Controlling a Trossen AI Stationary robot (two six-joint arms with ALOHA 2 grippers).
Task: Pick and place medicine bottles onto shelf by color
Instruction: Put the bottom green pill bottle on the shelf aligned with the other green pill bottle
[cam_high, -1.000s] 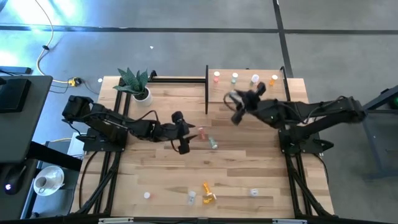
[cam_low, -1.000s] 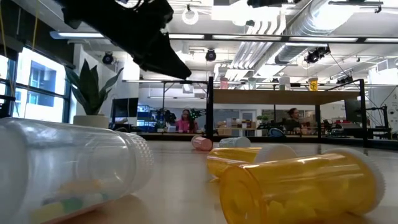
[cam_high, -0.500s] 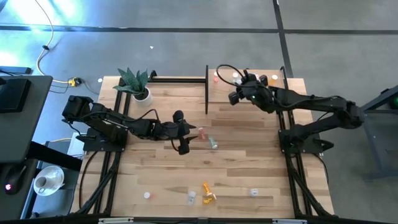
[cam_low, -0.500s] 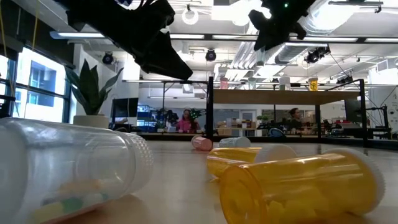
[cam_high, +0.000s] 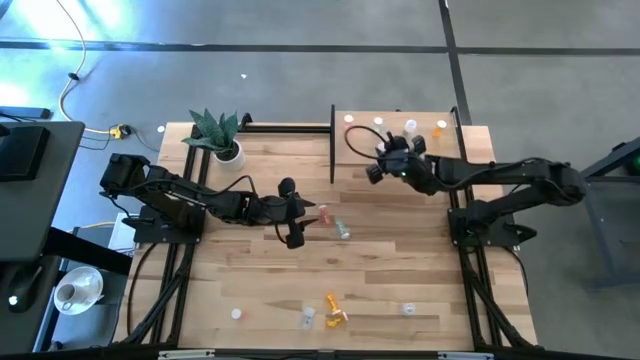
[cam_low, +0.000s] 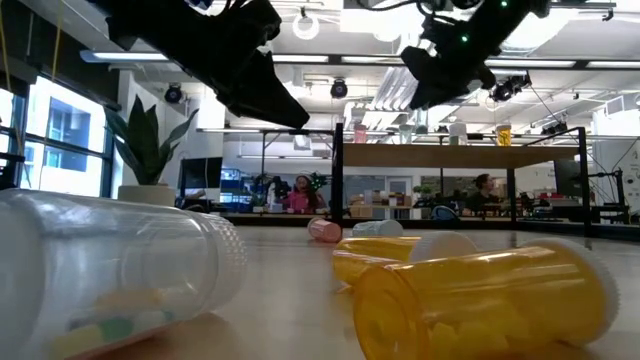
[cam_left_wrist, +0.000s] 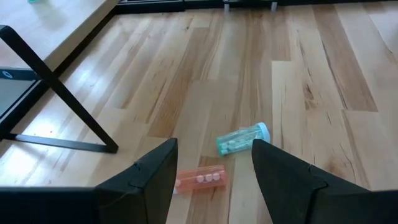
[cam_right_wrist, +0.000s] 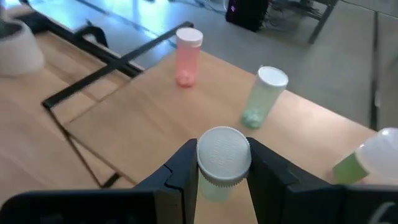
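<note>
The shelf stands at the table's far right and carries several upright bottles: pink, green and another green one. My right gripper hovers over the shelf's left part, shut on a pale, white-capped bottle. My left gripper is open and empty at mid-table. A pink bottle and a green bottle lie on their sides on the tabletop just ahead of its fingers. My right gripper pinches the pale bottle between its two fingers at its cap end, one finger on each side. The fingers slant down from the table's right. The bottle is clear of the shelf, its white cap top facing the wrist camera.
A potted plant stands at the far left. Several bottles lie near the front edge, among them orange ones and a clear one. The shelf's black frame rises along its left side.
My right gripper, still shut on the pale bottle, has swung out over the shelf toward the far edge, then come back a little toward the near edge and lower. My left arm has kept still.
</note>
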